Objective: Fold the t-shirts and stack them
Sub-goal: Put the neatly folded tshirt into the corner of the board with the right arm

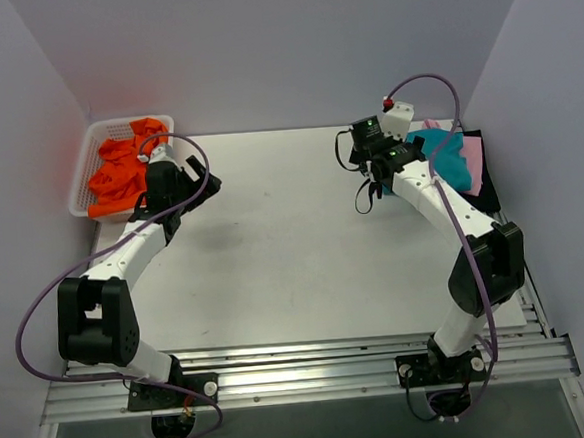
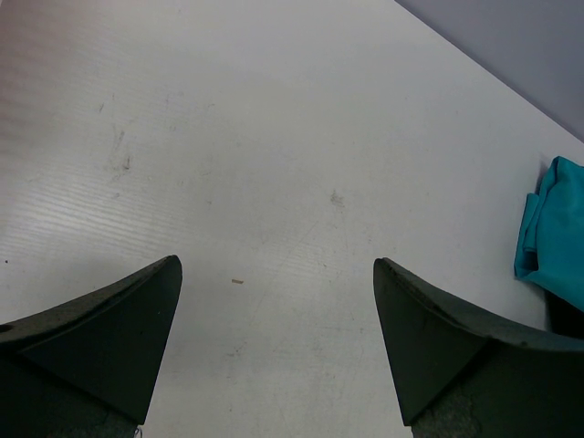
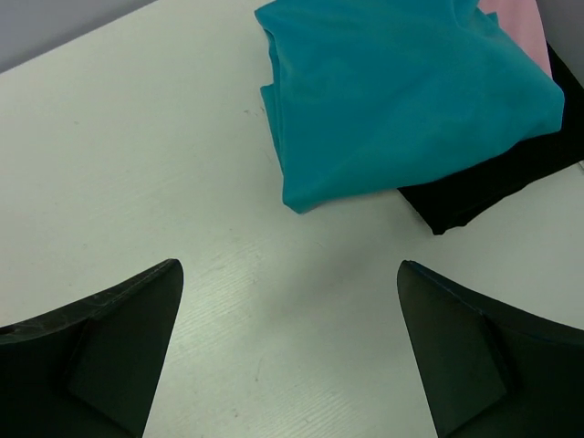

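A folded teal t-shirt [image 1: 447, 163] lies on top of a pink one [image 1: 474, 158] and a black one [image 1: 486, 193] at the table's back right. The right wrist view shows the teal shirt [image 3: 401, 100], the pink edge [image 3: 522, 23] and the black shirt [image 3: 493, 182] underneath. Bright orange t-shirts [image 1: 119, 176] lie crumpled in the white mesh basket [image 1: 85, 158] at the back left. My left gripper [image 1: 205, 177] [image 2: 276, 262] is open and empty over bare table beside the basket. My right gripper [image 1: 374, 178] [image 3: 289, 265] is open and empty, just left of the teal shirt.
The teal shirt [image 2: 552, 228] also shows far off at the right edge of the left wrist view. Grey walls close the table at back and sides. A metal rail [image 1: 303, 374] carries the arm bases at the near edge.
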`<state>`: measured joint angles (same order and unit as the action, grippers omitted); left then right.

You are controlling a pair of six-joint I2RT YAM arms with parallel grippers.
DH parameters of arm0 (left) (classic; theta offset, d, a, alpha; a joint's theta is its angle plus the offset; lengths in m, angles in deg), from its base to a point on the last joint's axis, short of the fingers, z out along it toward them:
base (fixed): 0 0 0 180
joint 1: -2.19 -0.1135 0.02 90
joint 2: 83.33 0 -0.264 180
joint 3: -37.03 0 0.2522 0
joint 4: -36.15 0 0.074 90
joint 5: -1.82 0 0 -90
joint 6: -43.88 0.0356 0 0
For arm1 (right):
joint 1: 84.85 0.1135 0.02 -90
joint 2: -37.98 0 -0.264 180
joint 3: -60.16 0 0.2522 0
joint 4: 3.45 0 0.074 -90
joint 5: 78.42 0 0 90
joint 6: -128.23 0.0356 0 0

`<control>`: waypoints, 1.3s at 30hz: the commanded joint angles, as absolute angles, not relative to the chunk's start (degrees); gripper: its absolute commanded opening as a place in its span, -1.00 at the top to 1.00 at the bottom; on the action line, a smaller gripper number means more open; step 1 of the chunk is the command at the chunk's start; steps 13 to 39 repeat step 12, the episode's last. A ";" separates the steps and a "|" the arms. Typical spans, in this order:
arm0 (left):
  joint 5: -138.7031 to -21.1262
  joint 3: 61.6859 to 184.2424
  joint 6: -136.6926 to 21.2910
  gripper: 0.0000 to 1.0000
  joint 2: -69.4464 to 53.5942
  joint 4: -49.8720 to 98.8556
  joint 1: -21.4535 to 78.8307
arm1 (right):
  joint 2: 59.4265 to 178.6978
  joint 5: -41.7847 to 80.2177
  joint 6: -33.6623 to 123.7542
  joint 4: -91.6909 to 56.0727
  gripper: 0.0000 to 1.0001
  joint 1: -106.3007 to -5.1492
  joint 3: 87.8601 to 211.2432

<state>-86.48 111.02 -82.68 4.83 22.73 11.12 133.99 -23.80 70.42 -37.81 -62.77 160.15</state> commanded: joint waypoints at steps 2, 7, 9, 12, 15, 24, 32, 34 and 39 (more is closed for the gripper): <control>-87.03 111.18 -81.28 -0.89 2.71 23.62 11.42 | 135.80 -29.47 71.89 -40.50 -0.99 -62.00 160.14; -87.56 111.00 -80.93 -0.89 2.10 23.09 11.42 | 137.74 -29.65 71.37 -40.59 -1.00 -61.30 161.02; -87.65 111.09 -80.84 -0.89 2.01 22.83 11.42 | 138.44 -29.30 71.19 -40.07 -1.00 -61.12 161.10; -87.65 111.18 -80.75 -0.90 1.83 22.74 11.42 | 139.32 -28.85 70.14 -39.01 -1.00 -60.95 160.93; -87.65 111.18 -80.75 -0.90 1.83 22.74 11.42 | 139.32 -28.85 70.14 -39.01 -1.00 -60.95 160.93; -87.65 111.18 -80.75 -0.90 1.83 22.74 11.42 | 139.32 -28.85 70.14 -39.01 -1.00 -60.95 160.93; -87.65 111.18 -80.75 -0.90 1.83 22.74 11.42 | 139.32 -28.85 70.14 -39.01 -1.00 -60.95 160.93; -87.65 111.18 -80.75 -0.90 1.83 22.74 11.42 | 139.32 -28.85 70.14 -39.01 -1.00 -60.95 160.93; -87.65 111.18 -80.75 -0.90 1.83 22.74 11.42 | 139.32 -28.85 70.14 -39.01 -1.00 -60.95 160.93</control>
